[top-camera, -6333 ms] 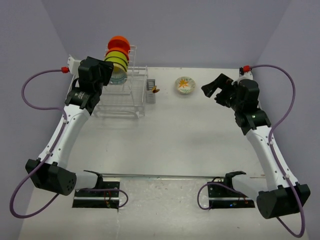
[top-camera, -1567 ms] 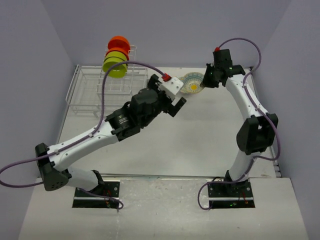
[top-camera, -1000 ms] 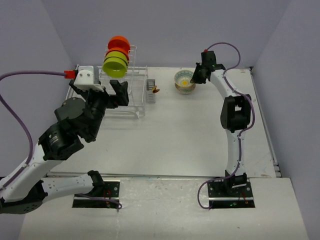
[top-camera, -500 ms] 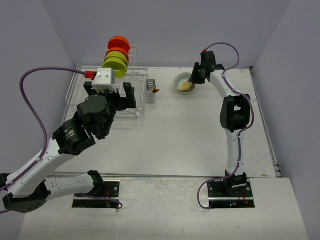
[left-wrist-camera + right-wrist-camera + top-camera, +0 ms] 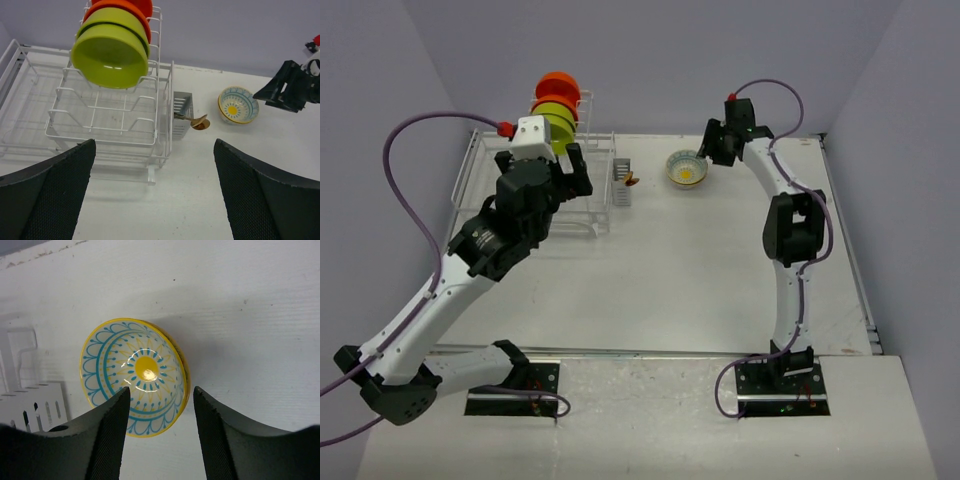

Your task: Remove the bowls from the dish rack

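- While the left jaws stand wide apart and hold nothing, their two dark fingers (image 5: 50, 200) fill the lower corners of the left wrist view, and the dish rack (image 5: 100, 131) lies in the upper left of that view.
- A lime-green bowl (image 5: 111, 50) stands on edge in the rack's taller tier with its mouth toward the left wrist camera. An orange-red bowl (image 5: 137, 7) is tucked close behind it.
- From above, both bowls show in the upper left of the frame, just past the left arm's wrist (image 5: 533, 140).
- A small grey cutlery holder (image 5: 181, 117) hangs on the rack's right side. A wooden spoon (image 5: 200, 122) pokes out of it toward the right.
- A white bowl with a yellow centre and blue pattern (image 5: 238, 105) sits stacked on another bowl on the table (image 5: 670, 280). It is right of the cutlery holder, apart from the rack, in the upper middle of the top view.
- The right jaws are open and empty.
- In the right wrist view their fingers (image 5: 107, 440) rise from the bottom edge on either side of that bowl's lower rim.
- The left wrist view shows them at the bowl's right rim.
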Robot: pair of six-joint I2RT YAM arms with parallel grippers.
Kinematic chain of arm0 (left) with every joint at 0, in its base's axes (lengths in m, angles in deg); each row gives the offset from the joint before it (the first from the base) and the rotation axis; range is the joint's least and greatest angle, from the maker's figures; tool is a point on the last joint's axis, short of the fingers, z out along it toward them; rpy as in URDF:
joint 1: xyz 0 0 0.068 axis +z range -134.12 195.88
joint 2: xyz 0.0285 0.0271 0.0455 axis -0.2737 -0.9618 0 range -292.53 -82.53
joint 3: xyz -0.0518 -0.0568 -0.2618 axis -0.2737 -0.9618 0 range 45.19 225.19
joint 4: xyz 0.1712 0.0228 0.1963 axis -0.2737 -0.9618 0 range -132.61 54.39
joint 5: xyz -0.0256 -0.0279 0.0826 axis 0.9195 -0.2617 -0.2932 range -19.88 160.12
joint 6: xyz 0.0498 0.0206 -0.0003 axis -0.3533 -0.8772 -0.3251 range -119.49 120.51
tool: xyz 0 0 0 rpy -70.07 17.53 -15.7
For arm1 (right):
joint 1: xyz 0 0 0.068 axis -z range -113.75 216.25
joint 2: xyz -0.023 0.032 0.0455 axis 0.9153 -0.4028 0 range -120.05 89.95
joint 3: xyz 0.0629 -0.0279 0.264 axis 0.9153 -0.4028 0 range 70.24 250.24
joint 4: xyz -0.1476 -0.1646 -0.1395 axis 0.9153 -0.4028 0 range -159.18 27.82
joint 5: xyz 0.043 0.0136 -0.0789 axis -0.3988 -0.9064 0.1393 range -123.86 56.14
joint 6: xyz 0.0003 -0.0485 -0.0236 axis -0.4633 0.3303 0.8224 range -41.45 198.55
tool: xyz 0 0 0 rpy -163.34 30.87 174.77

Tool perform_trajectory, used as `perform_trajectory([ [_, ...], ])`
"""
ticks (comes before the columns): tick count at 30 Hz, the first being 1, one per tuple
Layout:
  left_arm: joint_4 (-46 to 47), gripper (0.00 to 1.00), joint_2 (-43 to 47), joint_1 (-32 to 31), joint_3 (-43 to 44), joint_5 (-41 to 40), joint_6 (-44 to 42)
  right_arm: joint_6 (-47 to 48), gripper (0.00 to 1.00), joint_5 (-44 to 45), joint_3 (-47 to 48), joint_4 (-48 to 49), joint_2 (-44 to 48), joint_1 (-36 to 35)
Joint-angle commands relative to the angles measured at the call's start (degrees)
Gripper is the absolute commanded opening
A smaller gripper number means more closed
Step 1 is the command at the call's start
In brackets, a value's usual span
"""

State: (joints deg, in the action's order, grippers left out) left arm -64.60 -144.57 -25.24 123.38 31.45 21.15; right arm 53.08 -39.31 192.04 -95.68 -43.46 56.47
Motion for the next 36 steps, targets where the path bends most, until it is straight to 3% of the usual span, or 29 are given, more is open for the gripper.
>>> perform_trajectory([
  [1, 0.9, 1.00, -2.4, 3.6, 3.3, 3.2, 4.9, 0.8, 0.55, 3.1, -0.8, -0.1, 8.8, 0.3],
  [2, 1.2, 1.00, -3.0, 6.9, 4.2, 4.8, 7.1, 0.3, 0.57, 3.5, -3.2, 0.0, 11.9, 0.4],
  [6, -0.1, 1.00, -7.9, 18.7, 7.7, 19.6, 17.0, -1.6, 0.80, 4.9, -11.7, 0.3, 23.1, 0.4],
  [7, -0.3, 1.00, -8.4, 21.4, 8.1, 20.6, 19.6, -2.1, 0.98, 4.8, -13.9, 0.4, 25.7, 0.4],
  [10, 4.9, 1.00, -8.4, 23.3, 6.6, 22.3, 27.3, -3.7, 0.99, 1.1, -23.9, 3.3, 36.3, 0.6],
  [14, 11.0, 1.00, -9.4, 27.4, 3.4, 27.5, 36.3, -7.2, 0.99, -17.5, -37.9, 9.0, 45.8, 2.0],
  [18, 14.9, 0.99, -11.2, 30.3, 1.4, 30.6, 43.9, -10.4, 0.99, -22.1, -47.7, 15.1, 54.8, 2.2],
  [27, 21.2, 0.74, -17.1, 31.2, 0.5, 27.8, 50.7, -13.4, 0.99, -25.2, -59.8, 19.2, 74.0, 2.2],
  [30, 22.2, 0.54, -18.6, 31.2, -0.2, 26.8, 52.5, -12.9, 0.99, -23.6, -60.1, 17.5, 77.2, 2.2],
  [36, 27.1, 0.47, -20.0, 31.5, -2.7, 25.6, 53.1, -10.6, 0.99, -21.0, -58.6, 14.3, 80.4, 2.2],
])
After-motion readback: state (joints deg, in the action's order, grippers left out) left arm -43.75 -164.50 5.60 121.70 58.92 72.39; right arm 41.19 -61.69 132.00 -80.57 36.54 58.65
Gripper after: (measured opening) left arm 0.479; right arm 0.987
